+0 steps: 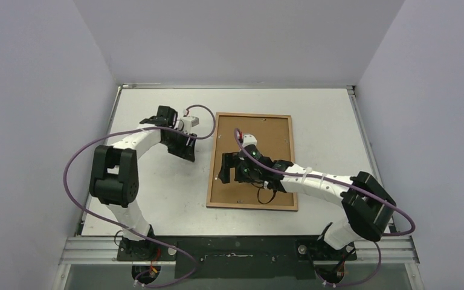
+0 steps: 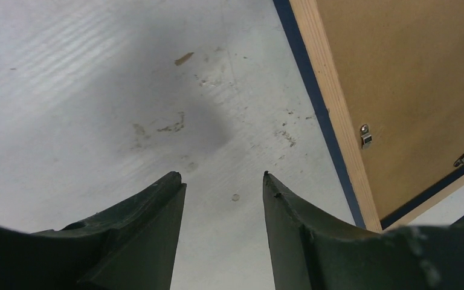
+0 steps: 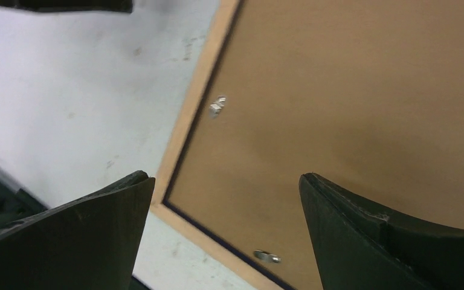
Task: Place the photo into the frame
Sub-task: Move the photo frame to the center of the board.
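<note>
Hovering over frame [image 2: 336,109] lying back-up on table [image 1: 163,199]: right gripper [image 3: 225,178], jaws spread wide, empty. Left gripper [image 2: 223,181] just beside frame's edge (jaws partly apart, nothing between).

Left arm [image 1: 134,140] and right arm [image 1: 317,182]: white tubular links joined by black joint housings, each mounted on a black base [image 1: 134,246] at the bottom edge of the top view. A purple cable [image 1: 66,171] runs in a loose loop along each arm. Left gripper [image 2: 223,181] and right gripper [image 3: 226,178]: two matte, near-black fingers [image 2: 145,235] each, broad at the root, tapering to blunt tips.
</note>
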You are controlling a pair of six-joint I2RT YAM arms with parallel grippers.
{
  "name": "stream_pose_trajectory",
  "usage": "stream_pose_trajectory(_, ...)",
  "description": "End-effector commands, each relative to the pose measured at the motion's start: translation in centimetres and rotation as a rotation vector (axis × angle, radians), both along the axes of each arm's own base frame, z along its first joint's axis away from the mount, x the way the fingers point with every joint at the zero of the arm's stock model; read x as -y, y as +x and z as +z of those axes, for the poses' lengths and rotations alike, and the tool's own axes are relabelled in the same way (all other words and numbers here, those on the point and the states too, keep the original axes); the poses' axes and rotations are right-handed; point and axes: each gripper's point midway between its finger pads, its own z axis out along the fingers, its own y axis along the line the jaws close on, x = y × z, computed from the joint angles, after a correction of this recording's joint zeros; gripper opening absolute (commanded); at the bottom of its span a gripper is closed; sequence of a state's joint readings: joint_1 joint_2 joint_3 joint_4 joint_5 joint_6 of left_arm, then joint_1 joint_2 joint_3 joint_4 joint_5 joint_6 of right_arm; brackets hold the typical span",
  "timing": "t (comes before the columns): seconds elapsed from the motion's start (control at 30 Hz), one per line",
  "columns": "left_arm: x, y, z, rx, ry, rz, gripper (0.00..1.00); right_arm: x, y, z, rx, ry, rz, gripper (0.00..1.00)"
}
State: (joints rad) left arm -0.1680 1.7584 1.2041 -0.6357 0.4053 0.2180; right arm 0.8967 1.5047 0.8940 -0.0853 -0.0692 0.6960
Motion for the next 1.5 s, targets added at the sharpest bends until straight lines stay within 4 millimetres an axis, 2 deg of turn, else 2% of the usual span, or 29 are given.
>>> stream_pose_trajectory(0.0,1.8,-0.4,-0.5,-0.064,-0.060,-0.014,0.48,6.0,4.1,3.0,0.155,-0.106,-0.275,0.97)
stream_pose_trajectory(0.1,2.7,0.4,0.2,-0.043,-0.107,-0.003,0.46,12.6,6.4,4.1,0.159,-0.191,-0.450,0.98)
stream_pose_trajectory(0.13,2.8,0.6,0.4,-0.038,-0.114,0.002,0.45,14.5,7.1,4.7,0.170,-0.194,-0.496,0.98)
stream_pose_trajectory(0.23,3.0,0.7,0.5,-0.030,-0.117,0.004,0.40,19.6,9.0,4.8,0.152,-0.198,-0.607,1.00)
stream_pose_trajectory(0.3,2.8,0.6,0.3,-0.029,-0.107,0.006,0.35,22.2,9.9,4.2,0.129,-0.190,-0.659,1.00)
stream_pose_trajectory(0.33,2.7,0.6,0.3,-0.026,-0.101,0.005,0.35,23.1,10.3,3.8,0.115,-0.179,-0.676,0.96)
stream_pose_trajectory(0.43,2.1,0.7,0.7,-0.003,-0.086,0.002,0.34,24.4,11.3,2.2,0.061,-0.122,-0.682,0.92)
stream_pose_trajectory(0.5,1.7,1.1,1.3,0.017,-0.079,0.009,0.35,24.7,11.9,1.1,0.031,-0.104,-0.677,0.90)
stream_pose_trajectory(0.67,-0.2,2.2,2.8,0.067,-0.042,0.047,0.51,25.3,13.4,-1.3,-0.021,-0.065,-0.666,0.90)
stream_pose_trajectory(0.83,-2.5,2.8,3.7,0.075,-0.041,0.096,0.62,24.0,13.9,-3.7,-0.088,0.037,-0.621,0.90)
stream_pose_trajectory(0.9,-3.7,2.8,4.0,0.070,-0.045,0.130,0.73,23.2,14.0,-4.3,-0.104,0.079,-0.606,0.90)
stream_pose_trajectory(0.97,-5.0,2.7,4.5,0.081,-0.043,0.156,0.99,22.2,13.9,-4.7,-0.121,0.126,-0.586,0.90)
stream_pose_trajectory(1.07,-7.5,2.9,5.4,0.130,-0.011,0.197,0.96,21.0,14.2,-4.9,-0.129,0.155,-0.567,0.90)
stream_pose_trajectory(1.17,-9.2,2.8,6.4,0.167,0.022,0.210,0.96,19.2,14.7,-4.8,-0.133,0.171,-0.541,0.90)
stream_pose_trajectory(1.33,-10.4,2.5,8.5,0.170,-0.022,0.217,0.96,16.0,15.3,-4.3,-0.131,0.178,-0.509,0.90)
stream_pose_trajectory(1.47,-11.3,2.6,8.9,0.194,-0.009,0.221,0.96,15.9,16.0,-3.4,-0.105,0.156,-0.532,0.90)
